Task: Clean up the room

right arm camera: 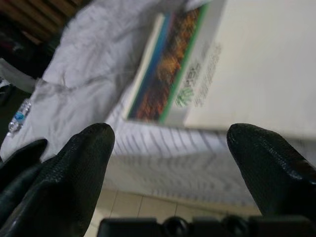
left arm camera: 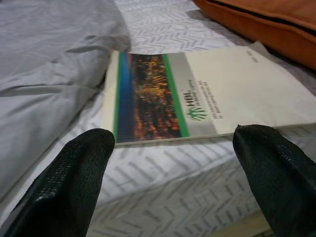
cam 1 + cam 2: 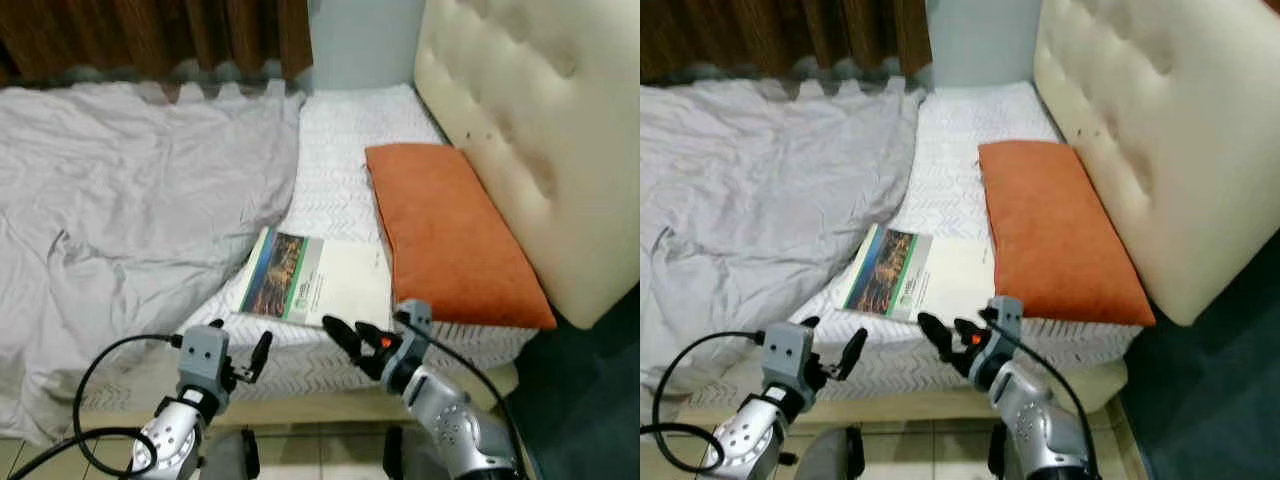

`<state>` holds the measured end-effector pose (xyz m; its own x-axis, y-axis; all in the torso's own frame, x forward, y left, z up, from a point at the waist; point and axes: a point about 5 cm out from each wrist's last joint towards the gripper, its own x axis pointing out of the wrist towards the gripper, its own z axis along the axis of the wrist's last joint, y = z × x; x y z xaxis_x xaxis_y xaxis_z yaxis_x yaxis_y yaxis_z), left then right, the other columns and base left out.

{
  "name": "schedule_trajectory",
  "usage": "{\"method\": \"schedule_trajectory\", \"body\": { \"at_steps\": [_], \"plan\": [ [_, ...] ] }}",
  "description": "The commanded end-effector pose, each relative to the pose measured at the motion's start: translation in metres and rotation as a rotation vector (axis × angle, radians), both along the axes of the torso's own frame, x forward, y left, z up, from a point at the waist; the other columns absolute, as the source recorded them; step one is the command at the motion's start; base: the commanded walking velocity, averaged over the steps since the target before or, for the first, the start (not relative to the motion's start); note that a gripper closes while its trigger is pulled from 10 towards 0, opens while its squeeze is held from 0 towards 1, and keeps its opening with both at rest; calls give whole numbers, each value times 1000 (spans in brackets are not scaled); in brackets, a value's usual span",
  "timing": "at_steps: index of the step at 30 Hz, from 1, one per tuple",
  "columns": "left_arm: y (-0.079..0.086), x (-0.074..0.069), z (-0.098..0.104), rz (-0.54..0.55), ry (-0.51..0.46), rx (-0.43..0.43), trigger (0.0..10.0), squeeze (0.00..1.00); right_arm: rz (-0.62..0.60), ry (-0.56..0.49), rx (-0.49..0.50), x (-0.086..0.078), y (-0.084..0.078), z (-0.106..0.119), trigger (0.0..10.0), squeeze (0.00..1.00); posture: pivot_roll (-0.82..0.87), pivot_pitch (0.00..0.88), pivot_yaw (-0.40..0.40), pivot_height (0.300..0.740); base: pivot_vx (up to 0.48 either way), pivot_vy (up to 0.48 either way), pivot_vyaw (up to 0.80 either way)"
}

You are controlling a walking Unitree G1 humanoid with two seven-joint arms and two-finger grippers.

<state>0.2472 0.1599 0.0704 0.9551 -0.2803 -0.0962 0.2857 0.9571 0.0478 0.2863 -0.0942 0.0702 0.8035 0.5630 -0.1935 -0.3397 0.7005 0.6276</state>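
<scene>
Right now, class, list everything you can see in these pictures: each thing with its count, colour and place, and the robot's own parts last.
book: one, white cover with a colourful photo strip, flat on the mattress near its front edge.
cushion: one, orange, on the mattress along the headboard, beside the book.
sheet: one, grey, crumpled over the bed's left part.
mattress: one, white with a zigzag pattern.
headboard: one, cream, tufted, at right.
curtain: one, brown, behind the bed.
left gripper: one, black, open, in front of the mattress edge.
right gripper: one, black, open, just short of the book.
</scene>
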Motion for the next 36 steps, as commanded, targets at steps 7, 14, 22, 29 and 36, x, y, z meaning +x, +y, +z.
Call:
{"method": "schedule_trajectory", "body": {
  "at_steps": [7, 14, 22, 29, 36],
  "plan": [
    [-5, -2, 13, -64, -41, 43, 10000, 0, -19, 144, 53, 13, 12, -16, 10000, 0, 67, 190, 25, 584, 0, 0, 0],
    [-4, -3, 18, -69, -30, 18, 10000, 0, -40, 215, 40, 23, 17, -29, 10000, 0, 90, 201, 19, 584, 0, 0, 0],
    [-4, -4, 21, -64, -27, 12, 10000, 0, -65, 72, -241, 38, 7, -24, 10000, 0, 100, 203, 9, 584, 0, 0, 0],
    [-6, -4, 20, -65, -17, 4, 10000, 0, -58, -28, -444, 44, -5, -25, 10000, 0, 95, 203, 3, 584, 0, 0, 0],
    [-9, -4, 19, -72, -10, 0, 10000, 0, -106, -18, -405, 50, -7, -20, 10000, 0, 89, 203, -4, 584, 0, 0, 0]
  ]
}}
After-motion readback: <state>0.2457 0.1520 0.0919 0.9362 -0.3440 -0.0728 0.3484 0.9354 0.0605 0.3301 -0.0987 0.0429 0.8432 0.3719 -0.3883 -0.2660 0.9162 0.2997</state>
